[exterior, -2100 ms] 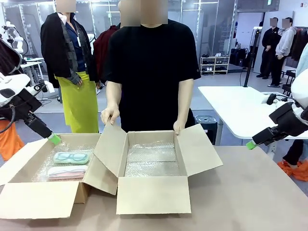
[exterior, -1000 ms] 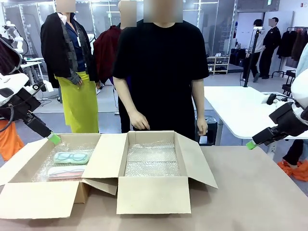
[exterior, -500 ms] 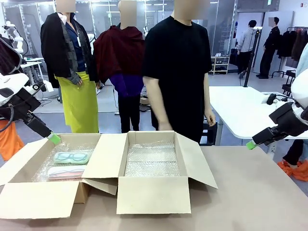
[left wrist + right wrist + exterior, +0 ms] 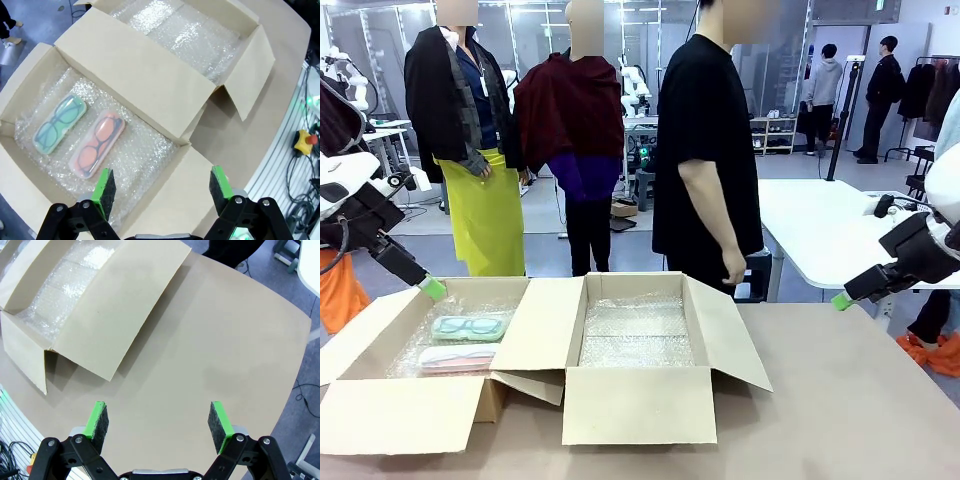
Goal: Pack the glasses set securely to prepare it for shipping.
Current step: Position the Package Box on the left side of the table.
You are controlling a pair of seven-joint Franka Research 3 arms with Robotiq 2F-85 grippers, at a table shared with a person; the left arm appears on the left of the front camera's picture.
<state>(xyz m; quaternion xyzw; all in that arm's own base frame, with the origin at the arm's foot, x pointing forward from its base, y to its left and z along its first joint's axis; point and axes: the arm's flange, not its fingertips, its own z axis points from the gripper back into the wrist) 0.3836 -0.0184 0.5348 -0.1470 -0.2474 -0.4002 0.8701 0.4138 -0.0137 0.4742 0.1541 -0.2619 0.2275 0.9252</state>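
Left claw point(image 4: 162, 187) above glasses set point(image 4: 77, 135)

I see two open boxes side by side on the table point(image 4: 840, 400), their inner flaps overlapping. The left box point(image 4: 400, 410) holds a bubble-wrap lining, and on it lie the two glasses cases, one point(image 4: 468, 327) behind the other point(image 4: 458, 357), just apart. The right box point(image 4: 638, 405) holds bubble wrap alone. My left tool point(image 4: 432, 289) hangs above the left box's far left corner; my right tool point(image 4: 840, 300) hangs over the table's right side, well apart from both boxes. A person point(image 4: 708, 150) stands behind the table, beyond the right box.
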